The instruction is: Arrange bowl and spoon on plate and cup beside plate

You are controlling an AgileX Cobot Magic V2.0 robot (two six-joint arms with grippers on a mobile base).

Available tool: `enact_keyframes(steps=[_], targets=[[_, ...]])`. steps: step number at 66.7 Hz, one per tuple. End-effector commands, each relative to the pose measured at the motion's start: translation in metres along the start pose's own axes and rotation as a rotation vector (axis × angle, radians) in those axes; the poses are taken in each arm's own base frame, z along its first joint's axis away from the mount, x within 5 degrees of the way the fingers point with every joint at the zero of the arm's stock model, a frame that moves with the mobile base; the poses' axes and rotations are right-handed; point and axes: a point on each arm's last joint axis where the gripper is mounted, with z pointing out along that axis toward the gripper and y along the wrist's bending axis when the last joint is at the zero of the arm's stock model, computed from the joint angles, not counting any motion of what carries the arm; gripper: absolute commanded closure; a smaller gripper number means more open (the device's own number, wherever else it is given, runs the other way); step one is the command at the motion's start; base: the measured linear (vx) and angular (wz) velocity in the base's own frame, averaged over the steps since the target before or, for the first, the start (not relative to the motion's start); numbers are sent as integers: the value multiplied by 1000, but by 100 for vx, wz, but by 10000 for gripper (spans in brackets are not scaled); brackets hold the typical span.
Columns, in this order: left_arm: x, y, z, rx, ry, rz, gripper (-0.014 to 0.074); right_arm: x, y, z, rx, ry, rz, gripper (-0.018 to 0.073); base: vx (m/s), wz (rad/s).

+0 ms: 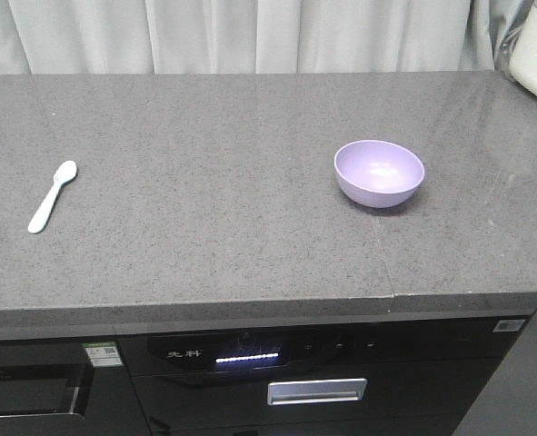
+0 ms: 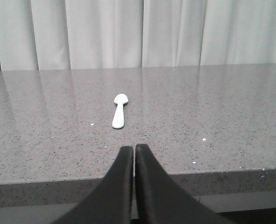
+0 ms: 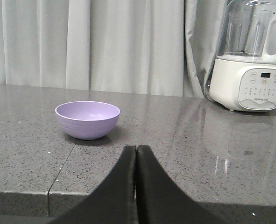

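Left gripper [image 2: 134, 147], fingers pressed together, is facing spoon [image 2: 119, 111] at 12 o'clock; right gripper [image 3: 136, 147], likewise, facing bowl [image 3: 87, 119] at 11. Needing fingers spread before descending.

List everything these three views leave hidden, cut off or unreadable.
The plate and cup: in no view.
White appliance with clear jug: cut by the front view's top right corner; the right wrist view clips its top, and its panel labels are too small to read.
Inside bottom of the bowl: right wrist view, hidden by its near wall.
Arms: only the tips of the shut left gripper and right gripper show, in the wrist views.
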Motion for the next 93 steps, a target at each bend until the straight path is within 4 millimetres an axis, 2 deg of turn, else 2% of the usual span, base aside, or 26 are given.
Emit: enact_keyframes(steps=[1,93], targets=[[4,0,2,8,-36,-9,603,-2,0,-1,2,-73,-9,564,3,-2],[4,0,2,8,-36,-9,603,-2,0,-1,2,-73,-9,564,4,0]])
